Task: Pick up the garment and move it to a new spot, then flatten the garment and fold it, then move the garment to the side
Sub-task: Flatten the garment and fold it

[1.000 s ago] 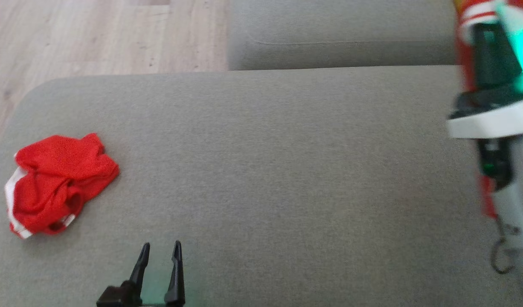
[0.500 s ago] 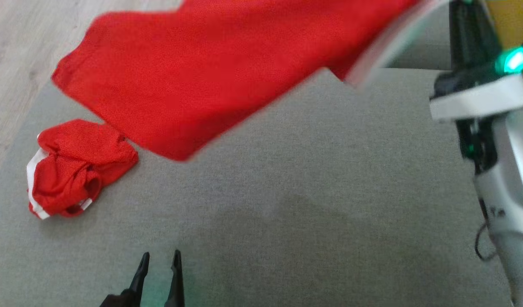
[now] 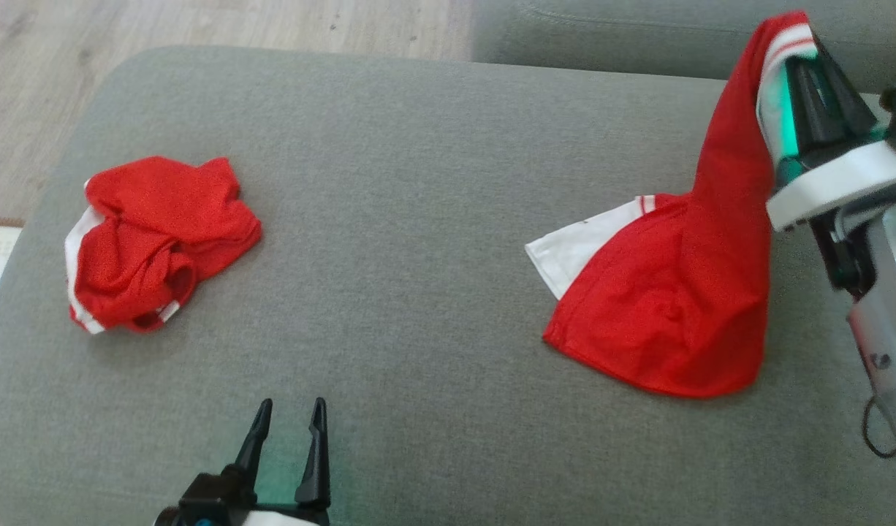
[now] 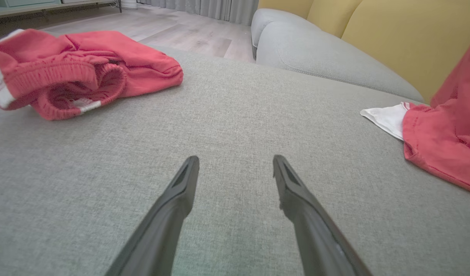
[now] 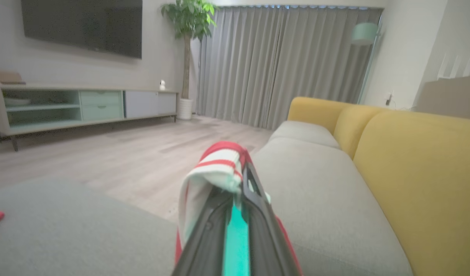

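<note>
The garment [image 3: 674, 307] is red with white trim. Its lower part lies spread on the grey sofa cushion [image 3: 419, 219] at the right, and its striped cuff is lifted. My right gripper [image 3: 795, 44] is shut on that cuff, which wraps over the fingertips in the right wrist view [image 5: 216, 172]. In the left wrist view the garment [image 4: 446, 142] sits at the right edge. My left gripper [image 3: 291, 413] hovers open near the cushion's front edge with nothing between its fingers [image 4: 185, 180].
A second red garment [image 3: 156, 241] lies crumpled at the cushion's left end, also in the left wrist view [image 4: 78, 73]. Wooden floor [image 3: 199, 22] runs beyond the cushion's far left edge. A yellow backrest [image 5: 419, 172] stands to the right.
The garment swung through the air across the head view and its lower part now rests on the cushion at the right, still gripped. The head camera shifted. The left gripper stayed open.
</note>
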